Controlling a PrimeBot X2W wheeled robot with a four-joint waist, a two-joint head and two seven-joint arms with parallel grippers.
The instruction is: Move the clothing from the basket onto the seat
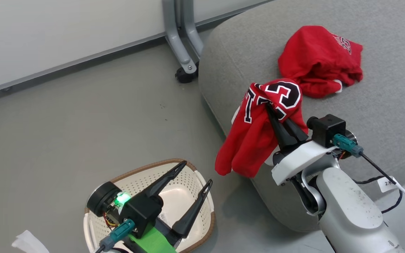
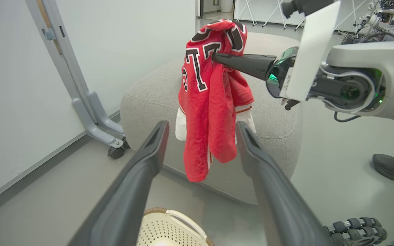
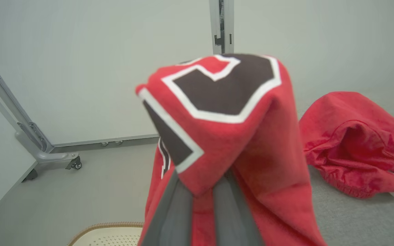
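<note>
A red jersey with black-and-white numerals hangs from my right gripper, which is shut on it at the near left edge of the grey seat. The jersey dangles in front of the seat's side, and up close it drapes over the fingers. A second red garment lies crumpled on the seat, beside the held jersey. My left gripper stands open above the cream basket, nothing between its fingers.
A grey metal frame leg on a caster stands by the wall left of the seat. White crumpled material lies on the floor left of the basket. A person's dark shoe is on the floor at the right.
</note>
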